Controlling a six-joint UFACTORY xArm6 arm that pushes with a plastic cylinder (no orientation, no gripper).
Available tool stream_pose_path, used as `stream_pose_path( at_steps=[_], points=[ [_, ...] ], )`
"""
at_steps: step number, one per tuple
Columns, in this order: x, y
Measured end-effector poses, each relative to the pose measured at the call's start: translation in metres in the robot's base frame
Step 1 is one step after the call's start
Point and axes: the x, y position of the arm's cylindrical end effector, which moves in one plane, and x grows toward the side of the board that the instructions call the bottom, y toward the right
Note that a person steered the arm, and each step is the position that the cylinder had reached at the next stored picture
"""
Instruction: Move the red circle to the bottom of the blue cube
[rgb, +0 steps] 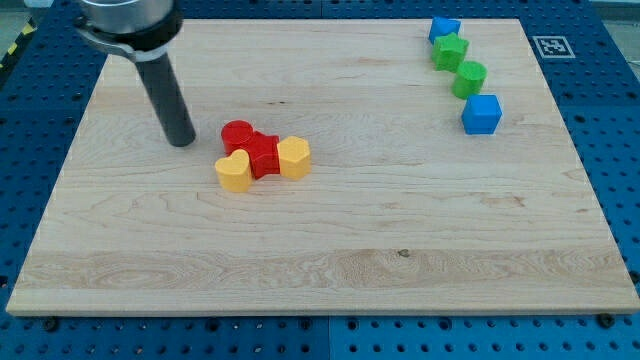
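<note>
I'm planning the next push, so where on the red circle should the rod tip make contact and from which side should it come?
Judging from this view, press my tip against the red circle on its bare face toward the view's left. A second red block touches its lower right, with yellow blocks and beside, so that cluster may get carried along toward the blue cube at the right.

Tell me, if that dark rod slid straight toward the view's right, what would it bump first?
Most likely the red circle. My tip sits just to its left, slightly apart, at about the same height in the view. The other red block lies right behind it.
</note>
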Motion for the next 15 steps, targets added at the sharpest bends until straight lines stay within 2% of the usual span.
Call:
stream_pose_path(
  at_steps=[2,5,12,13,15],
  points=[
    [0.002,0.058],
    [0.011,0.098],
    [-0.015,0.266],
    [-0.015,0.279],
    [-0.007,0.270]
  ],
)
